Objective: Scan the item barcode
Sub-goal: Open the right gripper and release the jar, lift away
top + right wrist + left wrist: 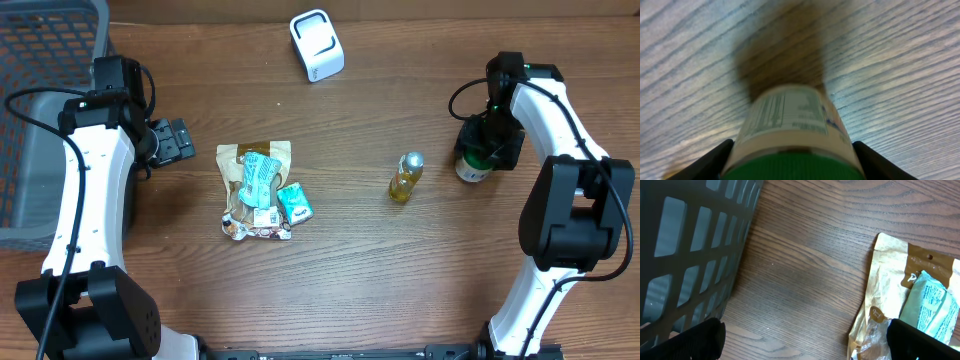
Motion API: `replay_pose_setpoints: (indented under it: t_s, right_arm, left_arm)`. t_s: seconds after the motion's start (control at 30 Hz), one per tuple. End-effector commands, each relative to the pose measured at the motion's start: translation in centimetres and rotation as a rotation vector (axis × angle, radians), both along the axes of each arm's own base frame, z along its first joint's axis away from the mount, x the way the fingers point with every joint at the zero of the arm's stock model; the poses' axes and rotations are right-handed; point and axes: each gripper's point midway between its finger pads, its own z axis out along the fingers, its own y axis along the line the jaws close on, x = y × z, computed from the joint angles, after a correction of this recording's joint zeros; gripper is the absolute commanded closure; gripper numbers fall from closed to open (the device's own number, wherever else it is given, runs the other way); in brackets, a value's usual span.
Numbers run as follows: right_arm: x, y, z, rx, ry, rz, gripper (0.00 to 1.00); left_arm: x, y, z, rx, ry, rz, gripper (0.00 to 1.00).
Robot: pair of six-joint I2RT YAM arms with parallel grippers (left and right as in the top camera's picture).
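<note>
Table (400, 290): brown wood-grain surface, carrying everything listed below
Teal packet (294, 203): small, lies flat at the near right corner of the packet pile, tilted
Brown pouch (262, 153): flat on the table left of centre, with crumpled clear wrappers at its near end; in the left wrist view its top edge with a punched hole lies at the right of the frame
Pale green packet (258, 178): lies on top of the brown pouch, lengthwise along it
Yellow bottle (405, 178): small, holds golden liquid, silver cap pointing away; apart from the pile, between it and the right arm
Green-capped bottle (470, 170): the task's item, stands on the table at the right, directly under the right wrist; the right wrist view shows its green cap and a white label with fine print, blurred
Right gripper (480, 152): lowered over the green-capped bottle, one finger (705, 162) on each side of the cap; whether the fingers press on the bottle or merely flank it cannot be told
Left gripper (186, 140): spread wide and grasping nothing, above bare wood between the basket and the brown pouch, well apart from both bottles
Basket (40, 100): grey plastic with a grid wall, at the far left edge of the table, just beside the left arm
Scanner (317, 45): white box-shaped unit at the far edge, near the centre, well apart from the green-capped bottle
</note>
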Motion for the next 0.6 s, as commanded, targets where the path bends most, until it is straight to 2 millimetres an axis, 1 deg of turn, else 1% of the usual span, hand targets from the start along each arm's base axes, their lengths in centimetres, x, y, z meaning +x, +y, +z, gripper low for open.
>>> replay_pose_setpoints:
  t_s: [0.0, 0.07, 0.27, 0.37, 0.47, 0.53, 0.57]
  right_arm:
    - [-0.1, 0.1, 0.3, 0.002, -0.004, 0.004, 0.25]
    - [-0.2, 0.1, 0.3, 0.002, 0.000, 0.004, 0.21]
    - [-0.1, 0.1, 0.3, 0.001, -0.005, 0.004, 0.20]
    - [0.3, 0.0, 0.3, -0.003, -0.023, 0.004, 0.18]
    - [1.6, -0.7, 0.3, -0.042, -0.075, 0.010, 0.17]
    - [2.4, -0.8, 0.3, -0.044, -0.107, 0.024, 0.17]
    - [2.8, -0.8, 0.3, -0.045, -0.121, 0.023, 0.14]
  left_arm:
    - [0.3, 0.3, 1.2, 0.020, -0.032, -0.006, 0.01]
    - [0.3, 0.3, 1.2, 0.020, -0.032, -0.006, 0.01]
    - [0.3, 0.3, 1.2, 0.020, -0.032, -0.006, 0.00]
    - [0.3, 0.3, 1.2, 0.020, -0.032, -0.006, 0.00]
    - [0.3, 0.3, 1.2, 0.020, -0.032, -0.006, 0.00]
    - [0.3, 0.3, 1.2, 0.020, -0.032, -0.006, 0.01]
    - [0.3, 0.3, 1.2, 0.020, -0.032, -0.006, 0.00]
